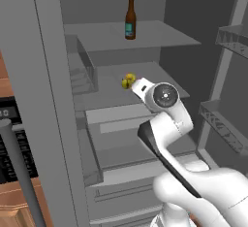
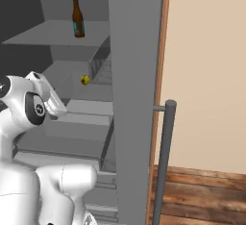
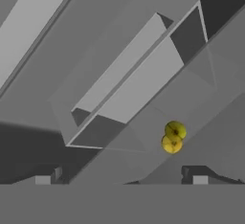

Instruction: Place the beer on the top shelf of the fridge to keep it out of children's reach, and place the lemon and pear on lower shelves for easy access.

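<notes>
The beer (image 1: 130,19) (image 2: 78,18) stands upright on the top shelf (image 1: 162,38) of the open fridge (image 1: 51,90). On the shelf below (image 1: 104,95), the pear (image 3: 175,130) and the lemon (image 3: 171,145) lie touching each other; in the left base view they show as one yellow clump (image 1: 128,81). My gripper (image 3: 121,179) is open with nothing between its fingertips (image 3: 193,175). It hangs just in front of the two fruits, which sit a little ahead of the right fingertip.
Narrow door racks (image 1: 231,39) (image 1: 224,124) hang on the open door at the right. Drawer fronts (image 1: 121,124) lie under the fruit shelf. A clear bin (image 3: 134,82) sits on that shelf beside the fruits. A grey bar handle (image 2: 163,161) stands by the fridge's side wall.
</notes>
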Robot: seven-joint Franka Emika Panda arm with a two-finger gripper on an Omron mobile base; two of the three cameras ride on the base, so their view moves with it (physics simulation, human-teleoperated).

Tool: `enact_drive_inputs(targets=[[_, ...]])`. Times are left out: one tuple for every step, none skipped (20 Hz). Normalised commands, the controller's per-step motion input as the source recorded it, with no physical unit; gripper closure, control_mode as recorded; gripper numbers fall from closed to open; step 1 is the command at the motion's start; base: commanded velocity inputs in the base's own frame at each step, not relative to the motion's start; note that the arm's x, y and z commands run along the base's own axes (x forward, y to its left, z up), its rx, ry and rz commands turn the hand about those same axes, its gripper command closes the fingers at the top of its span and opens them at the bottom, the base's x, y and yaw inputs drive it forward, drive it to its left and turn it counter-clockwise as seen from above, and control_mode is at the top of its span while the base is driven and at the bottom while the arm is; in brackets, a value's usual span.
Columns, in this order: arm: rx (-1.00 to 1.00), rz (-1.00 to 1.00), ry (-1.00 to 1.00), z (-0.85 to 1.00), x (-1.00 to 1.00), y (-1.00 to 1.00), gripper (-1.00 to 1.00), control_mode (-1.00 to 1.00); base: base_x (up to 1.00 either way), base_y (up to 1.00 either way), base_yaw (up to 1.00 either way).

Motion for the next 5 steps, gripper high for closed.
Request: enact_drive_inputs(targets=[[0.09,0.0,-0.05,0.18,-1.0,-0.3,-1.0,-1.0,0.0,0.0,0.0],[0.1,0.0,-0.06,0.15,-1.0,-0.33,-1.0,-1.0,0.0,0.0,0.0],[0.1,0.0,-0.08,0.13,-1.0,-0.33,-1.0,-1.0,0.0,0.0,0.0],[0.11,0.0,-0.09,0.11,-1.0,-0.34,-1.0,-1.0,0.0,0.0,0.0],[0.14,0.0,-0.13,0.06,-1.0,-0.39,-1.0,-1.0,0.0,0.0,0.0]])
